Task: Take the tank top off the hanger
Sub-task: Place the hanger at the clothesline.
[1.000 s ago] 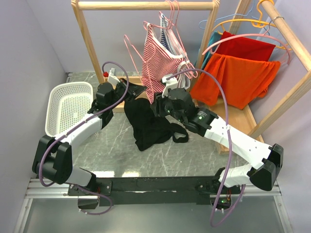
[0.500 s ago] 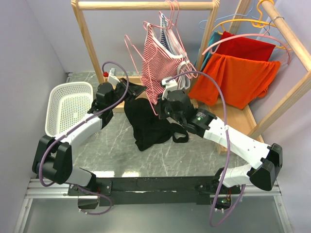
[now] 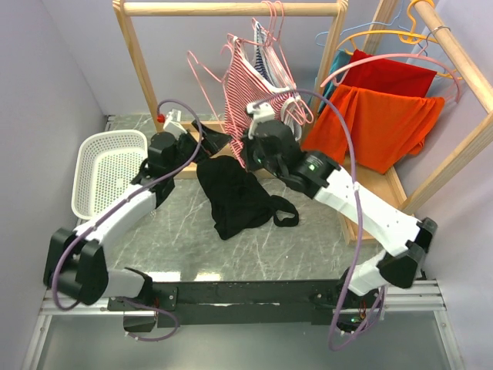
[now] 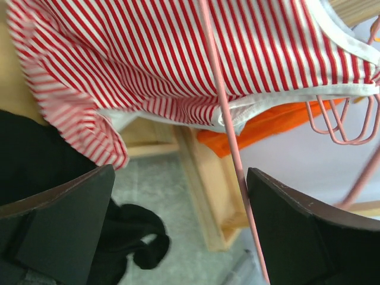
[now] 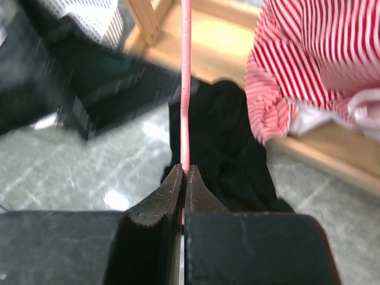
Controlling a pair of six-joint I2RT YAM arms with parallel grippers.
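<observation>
A red-and-white striped tank top (image 3: 250, 89) hangs on a pink wire hanger (image 3: 202, 69) hooked over the wooden rack's top bar. My right gripper (image 3: 246, 154) is shut on the hanger's thin pink wire (image 5: 185, 77), which runs straight up from between the pinched tips (image 5: 183, 178). The striped fabric (image 5: 314, 65) hangs to the right of that wire. My left gripper (image 3: 212, 142) stands wide open just left of the tank top. From the left wrist, the striped cloth (image 4: 178, 53) is above the gripper (image 4: 181, 225), and the pink wire (image 4: 228, 136) passes close to the right finger (image 4: 309, 231) without being gripped.
A black garment (image 3: 235, 196) lies crumpled on the marble table below both grippers. A white perforated basket (image 3: 108, 169) sits at the left. Orange (image 3: 377, 123) and red (image 3: 389, 77) clothes hang on hangers on a second rack at the right. Wooden rack posts (image 3: 139, 69) stand behind.
My left gripper went from shut to wide open. My right gripper closed on the pink hanger wire and lifted up and left, swinging the hanger's lower part up.
</observation>
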